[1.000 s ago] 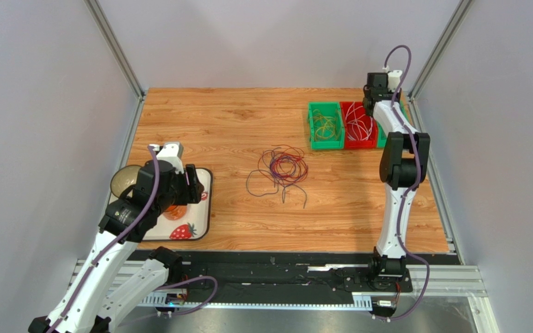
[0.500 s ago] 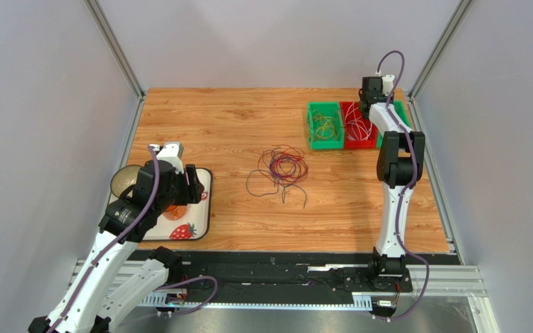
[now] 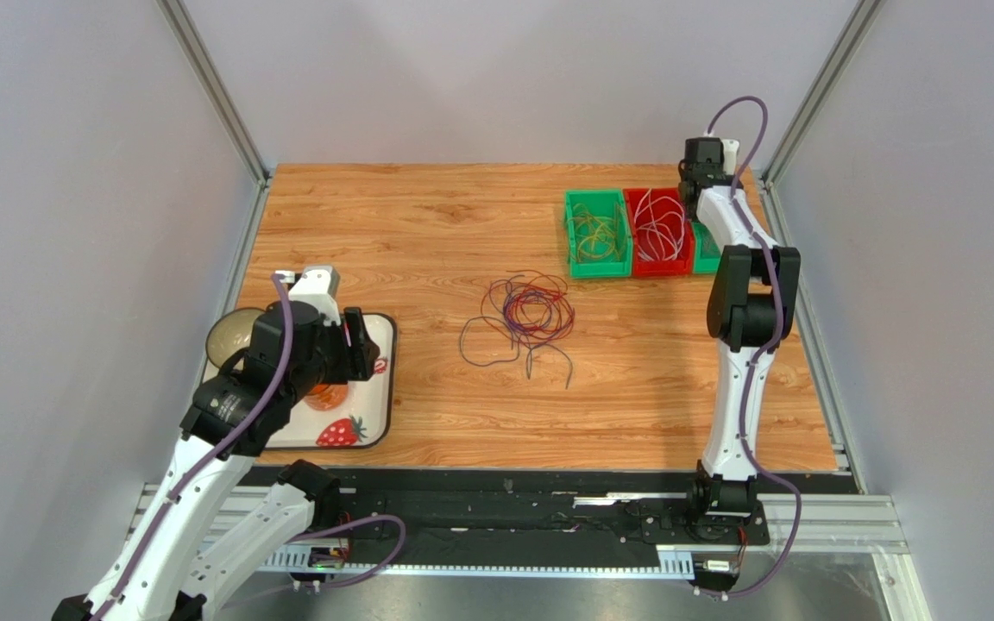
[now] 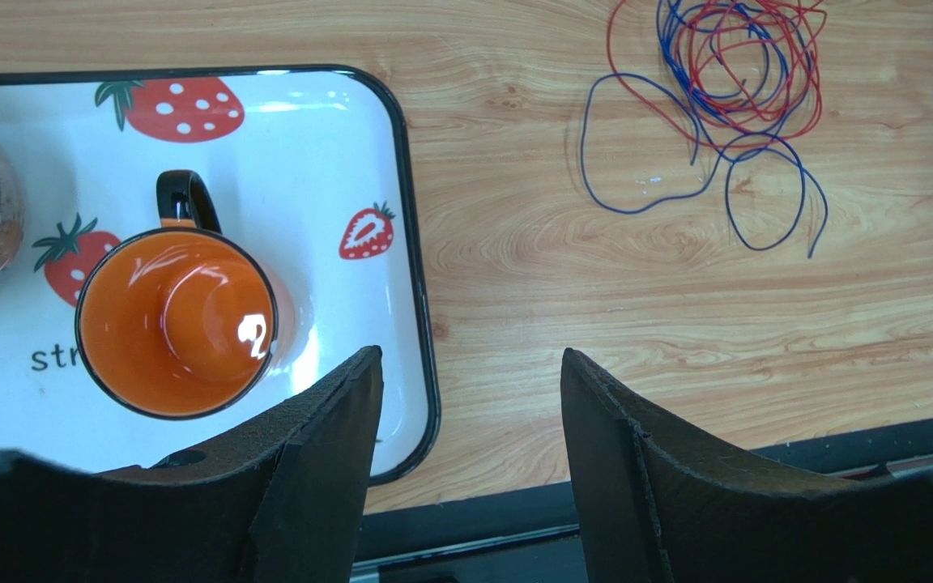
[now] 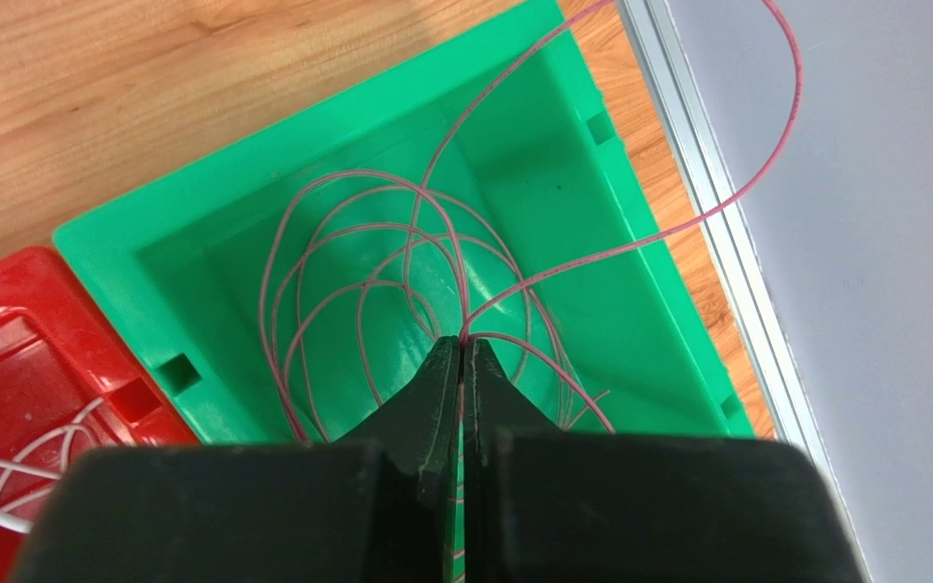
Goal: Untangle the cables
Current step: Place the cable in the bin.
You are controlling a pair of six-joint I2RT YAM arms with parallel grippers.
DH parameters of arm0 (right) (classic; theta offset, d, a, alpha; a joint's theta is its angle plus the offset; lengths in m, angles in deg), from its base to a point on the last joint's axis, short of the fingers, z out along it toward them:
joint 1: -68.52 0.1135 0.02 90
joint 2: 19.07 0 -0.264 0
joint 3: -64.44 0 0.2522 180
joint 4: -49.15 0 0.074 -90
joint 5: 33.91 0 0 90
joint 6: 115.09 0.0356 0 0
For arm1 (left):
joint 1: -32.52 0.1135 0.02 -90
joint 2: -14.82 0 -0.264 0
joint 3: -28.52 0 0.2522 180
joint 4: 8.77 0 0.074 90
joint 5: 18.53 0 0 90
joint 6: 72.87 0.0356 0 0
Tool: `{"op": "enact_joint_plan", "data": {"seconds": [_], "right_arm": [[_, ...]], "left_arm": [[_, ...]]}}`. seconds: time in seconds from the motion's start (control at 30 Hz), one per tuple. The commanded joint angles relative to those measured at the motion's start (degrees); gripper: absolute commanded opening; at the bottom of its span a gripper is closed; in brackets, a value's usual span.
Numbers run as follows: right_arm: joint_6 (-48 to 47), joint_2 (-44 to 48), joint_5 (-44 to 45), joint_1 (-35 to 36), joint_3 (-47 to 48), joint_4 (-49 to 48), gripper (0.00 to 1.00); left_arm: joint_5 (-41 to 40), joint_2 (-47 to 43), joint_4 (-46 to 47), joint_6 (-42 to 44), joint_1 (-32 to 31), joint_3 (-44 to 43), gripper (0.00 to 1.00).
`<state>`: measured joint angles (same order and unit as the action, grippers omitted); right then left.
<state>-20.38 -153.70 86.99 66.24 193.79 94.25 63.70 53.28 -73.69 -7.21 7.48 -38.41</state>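
While the right end effector [image 5: 462, 364] hangs over the far right corner of the bench [image 3: 438, 220], its two fingers are pressed together on a pink cable [image 5: 464, 318], with no gap between the tips. Below the pinch, this cable falls in several overlapping loops into the outer green bin [image 5: 654, 340]. One strand arcs up and away toward the right edge, out of the wrist view.

Three bins stand in a row along the far right of the bench, side by side:
- the outer green bin, nearest the right edge;
- the red bin [image 5: 33, 352], next to it, holding white cables [image 3: 660, 217];
- the inner green bin [image 3: 600, 273], holding pale yellowish cables [image 3: 597, 233].

The tangle [image 3: 531, 311] – red and blue-purple loops, loosely piled – lies flat on bare wood near the middle of the bench, well apart from both arms but close to the inner green bin. A few single strands trail from it toward the near edge.

The left end effector [image 4: 465, 401] is spread wide and holds nothing. It hovers at the near left of the bench, above the right side of a strawberry-print tray [image 4: 313, 158]. On that tray an orange mug [image 4: 176, 322] stands upright, its black handle pointing toward the far edge.
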Motion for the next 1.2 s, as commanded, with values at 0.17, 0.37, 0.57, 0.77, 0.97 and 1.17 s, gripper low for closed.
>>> {"op": "enact_joint_plan", "data": {"seconds": [0.17, 0.37, 0.57, 0.77, 0.97, 1.17], "right_arm": [[0.5, 3.9, -1.2, -1.1, 1.9, 4.8, 0.2], [1.1, 7.9, -3.3, -1.1, 2.4, 6.4, 0.3], [2.7, 11.7, -5.6, -1.1, 3.4, 8.1, 0.41], [9.1, 12.5, -13.6, -4.6, 4.6, 9.1, 0.51], [13.8, 9.0, -28.3, -10.9, 5.9, 8.3, 0.54], [8.9, 4.5, -30.0, -13.4, 11.1, 6.7, 0.54]], "left_arm": [[0.6, -0.8, 1.7, 0.8, 0.3, 0.3, 0.64], [0.7, -1.1, 1.8, 0.9, 0.3, 0.3, 0.64], [0.7, -1.3, 1.8, 0.8, 0.3, 0.3, 0.64], [0.7, -1.4, 1.8, 0.9, 0.3, 0.3, 0.64], [0.9, -1.1, 1.8, 0.9, 0.3, 0.3, 0.64], [1.0, -0.4, 1.8, 0.9, 0.3, 0.3, 0.64]]}}
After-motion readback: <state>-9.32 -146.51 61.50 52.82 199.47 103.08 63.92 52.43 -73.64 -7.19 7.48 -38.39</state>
